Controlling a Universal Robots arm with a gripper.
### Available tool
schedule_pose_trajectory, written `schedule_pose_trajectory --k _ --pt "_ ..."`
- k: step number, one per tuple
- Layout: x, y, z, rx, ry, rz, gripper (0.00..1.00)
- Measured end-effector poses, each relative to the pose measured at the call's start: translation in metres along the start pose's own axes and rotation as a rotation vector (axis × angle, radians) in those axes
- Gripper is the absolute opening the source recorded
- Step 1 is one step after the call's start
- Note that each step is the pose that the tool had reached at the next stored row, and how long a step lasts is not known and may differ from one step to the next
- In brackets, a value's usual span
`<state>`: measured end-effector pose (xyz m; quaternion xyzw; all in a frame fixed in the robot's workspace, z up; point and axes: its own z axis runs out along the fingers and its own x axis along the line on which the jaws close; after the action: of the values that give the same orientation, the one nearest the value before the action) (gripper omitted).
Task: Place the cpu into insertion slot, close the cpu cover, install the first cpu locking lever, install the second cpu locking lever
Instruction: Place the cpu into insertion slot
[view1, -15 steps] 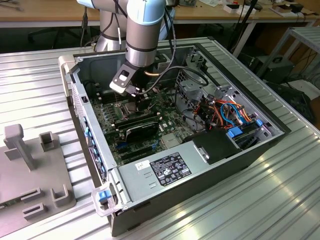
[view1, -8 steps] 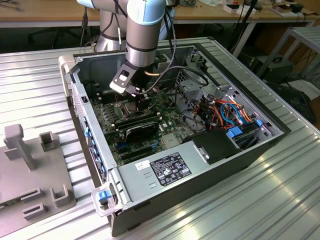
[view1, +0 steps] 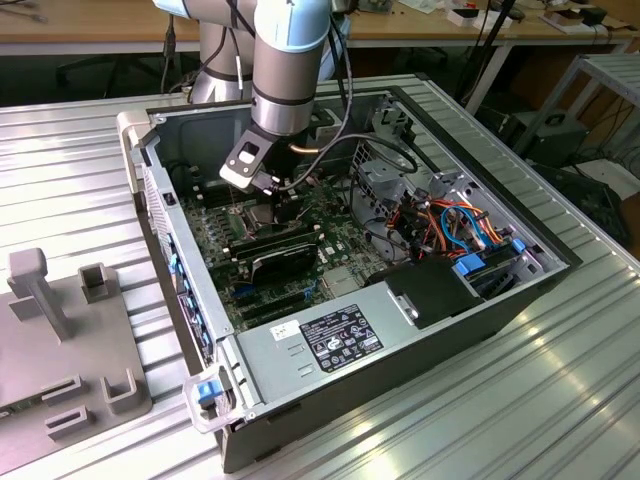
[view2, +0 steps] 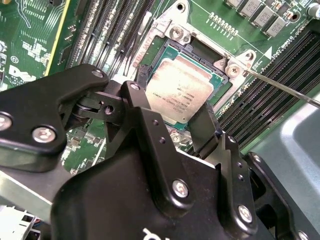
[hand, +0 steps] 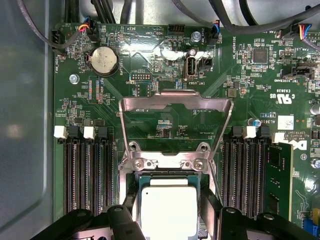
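Dull silvery-tan metal face of the cpu (hand: 167, 210), lying flat inside the insertion slot (view2: 200, 50), directly between the claws of the gripper (view2: 171, 106). Not yet closed on the cpu at two opposite edges, as far as can be judged from both wrist views; claws still part open. Nothing to reach for sideways: straight under the wrist, square, without a long axis, edges in line with the black memory slots (hand: 87, 175). Beyond it, the cpu cover (hand: 175, 102) standing open, window over the green board (hand: 150, 60). Only one arm (view1: 285, 70) at work, over the open computer case (view1: 400, 330). Small dark print on the chip face, white lettering and a white sticker (hand: 286, 121) on the board; not read off here.
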<state>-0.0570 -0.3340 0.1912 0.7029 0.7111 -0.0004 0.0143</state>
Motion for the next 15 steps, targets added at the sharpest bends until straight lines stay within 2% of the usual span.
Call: schedule_pose_trajectory --k 5,7,9,15 --pt "-0.0001 0.0001 -0.001 -0.0008 0.0012 0.0 0.6" --pt "0.0012 0.0011 -0.0073 -0.0043 0.0064 0.0 0.6" --pt "0.0008 0.001 -0.0133 -0.0028 0.0044 0.0 0.6" --pt "0.0006 0.0011 -0.0191 -0.0024 0.004 0.0 0.6"
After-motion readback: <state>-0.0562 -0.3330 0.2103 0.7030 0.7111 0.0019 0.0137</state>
